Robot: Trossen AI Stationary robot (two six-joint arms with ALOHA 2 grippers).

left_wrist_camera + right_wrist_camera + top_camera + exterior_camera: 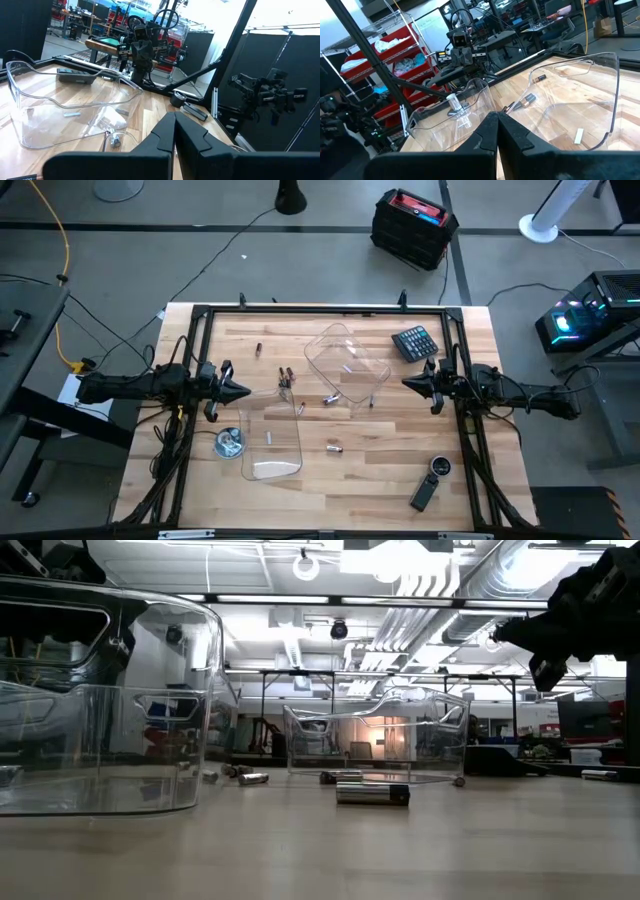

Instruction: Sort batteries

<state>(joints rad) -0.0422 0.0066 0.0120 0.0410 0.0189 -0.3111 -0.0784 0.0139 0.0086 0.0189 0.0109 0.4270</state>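
Your left pincer sits closed and empty at the left side of the desk, tips aimed toward the middle. Your right pincer is closed on nothing too, hovering at the right side and pointing back at the left one.

From the left pincer, work outward. Just past its tips, toward the desk's centre, lies the small cluster of dark and reddish batteries; it is near, slightly to the far side of the line the pincer points along. The pieces lie at mixed angles, so you cannot read one clear long axis for the group from above. Directly on the near side of the pincer's reach stands the near clear tray, and beside that the round metal dish.

From the right pincer, the tilted far clear tray stands between its tips and most of the loose pieces. The silvery battery at the tray's near edge lies roughly across the desk, and another silvery battery lies farther toward the near edge, its long axis also left to right. A lone dark battery rests well apart toward the far left.

You would judge the left arm nearer to the cluster; it must open first and descend.
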